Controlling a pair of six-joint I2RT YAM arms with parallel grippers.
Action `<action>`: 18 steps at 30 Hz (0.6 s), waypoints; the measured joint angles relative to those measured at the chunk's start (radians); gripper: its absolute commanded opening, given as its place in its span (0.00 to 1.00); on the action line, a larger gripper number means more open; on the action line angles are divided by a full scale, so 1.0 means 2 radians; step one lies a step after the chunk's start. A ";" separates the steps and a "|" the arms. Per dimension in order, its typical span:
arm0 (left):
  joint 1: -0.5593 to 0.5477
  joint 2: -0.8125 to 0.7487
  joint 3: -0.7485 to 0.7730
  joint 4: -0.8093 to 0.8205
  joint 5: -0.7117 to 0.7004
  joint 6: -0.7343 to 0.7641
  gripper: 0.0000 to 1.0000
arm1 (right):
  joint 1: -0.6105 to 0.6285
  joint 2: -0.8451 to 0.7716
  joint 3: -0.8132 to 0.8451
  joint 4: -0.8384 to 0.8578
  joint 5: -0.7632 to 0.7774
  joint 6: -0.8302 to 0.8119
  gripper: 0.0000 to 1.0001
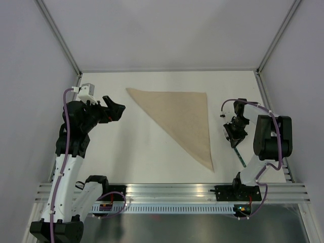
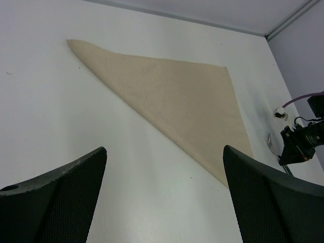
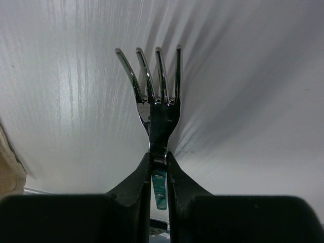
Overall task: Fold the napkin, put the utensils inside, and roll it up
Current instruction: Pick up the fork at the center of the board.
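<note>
Napkin (image 1: pixel 179 121) lies flat on the white worktop (image 1: pixel 126 157), folded into a triangle: one corner far-left, one far-right, one pointing toward the near edge on the right, with the long diagonal edge facing the left arm. In my left wrist view the same napkin (image 2: pixel 177 106) fills the middle and no part of it is gripped. Left tool (image 1: pixel 115 109) sits left of the napkin, apart from it, and it is released, with its jaws spread wide and nothing between them (image 2: pixel 164 152). Right tool (image 1: pixel 234 132) is to the right of the napkin, near its right edge but not touching the cloth. In my right wrist view it (image 3: pixel 158 162) is clenched on the fork (image 3: pixel 157 101), the fingers (image 3: pixel 134 182) pinching where the metal neck meets the green handle, tines sticking out ahead and pointing away. From the top the fork handle (image 1: pixel 242 158) pokes out of the tool toward the near edge. Can't tell whether the fork is lifted or resting on the worktop. A sliver of napkin (image 3: pixel 7 167) shows at the left edge of the right wrist view.
</note>
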 measured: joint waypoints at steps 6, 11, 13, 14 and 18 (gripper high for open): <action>0.000 0.005 0.000 0.000 0.000 0.000 1.00 | 0.000 0.018 0.031 0.016 -0.001 0.012 0.04; 0.000 0.006 0.000 0.000 0.000 0.000 1.00 | 0.000 0.036 0.070 0.038 -0.005 0.019 0.00; 0.000 0.007 0.000 0.000 0.000 0.000 1.00 | 0.000 0.038 0.084 0.040 -0.007 0.021 0.01; 0.000 0.008 0.000 0.000 0.000 0.000 1.00 | 0.000 0.038 0.093 0.040 -0.009 0.022 0.00; 0.000 0.012 0.000 0.000 -0.001 0.000 1.00 | 0.000 0.038 0.126 0.036 -0.014 0.024 0.00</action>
